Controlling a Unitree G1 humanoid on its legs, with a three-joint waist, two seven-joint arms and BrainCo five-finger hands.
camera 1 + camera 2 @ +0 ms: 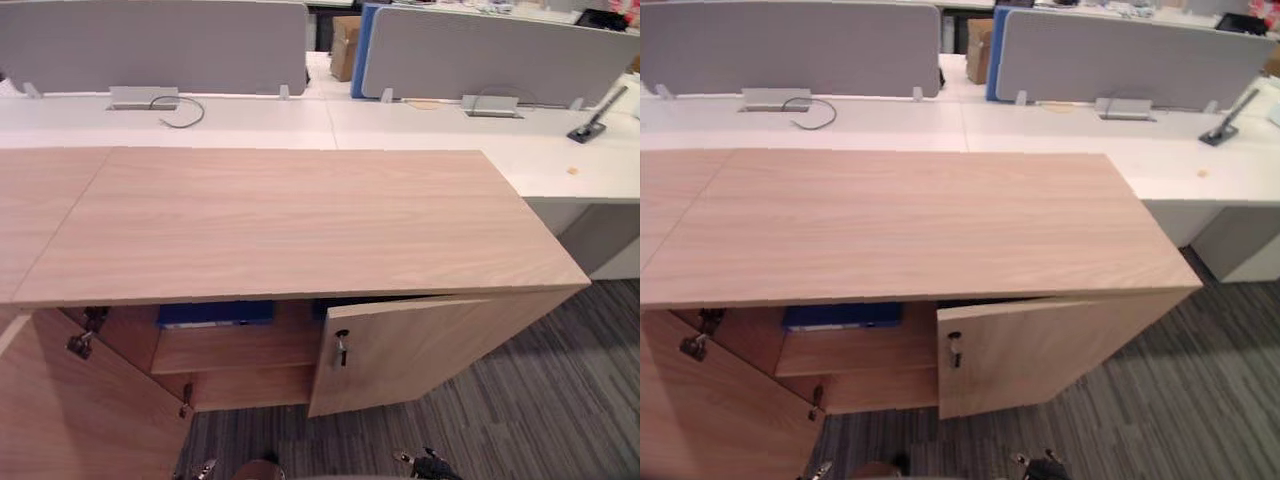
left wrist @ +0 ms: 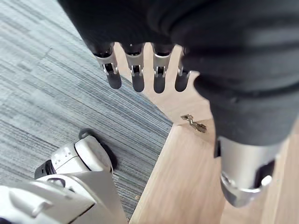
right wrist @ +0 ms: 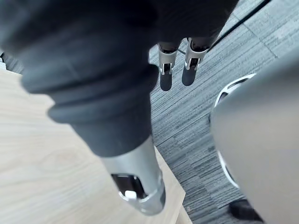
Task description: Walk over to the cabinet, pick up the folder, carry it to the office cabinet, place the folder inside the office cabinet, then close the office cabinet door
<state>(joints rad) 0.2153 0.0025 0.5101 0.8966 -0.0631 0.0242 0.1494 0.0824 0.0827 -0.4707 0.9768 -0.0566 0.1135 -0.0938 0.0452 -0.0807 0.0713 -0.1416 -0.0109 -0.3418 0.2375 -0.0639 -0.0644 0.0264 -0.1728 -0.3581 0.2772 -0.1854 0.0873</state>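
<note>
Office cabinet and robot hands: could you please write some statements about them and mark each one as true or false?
1. The blue folder sits on a shelf inside the office cabinet. True.
2. Both cabinet doors are shut. False: the right door stands ajar and the left door is wide open.
3. A key sticks in the right door. True.
4. The left robot hand grips the folder. False: its fingers are straight and hold nothing.
5. The right robot hand holds nothing. True.
</note>
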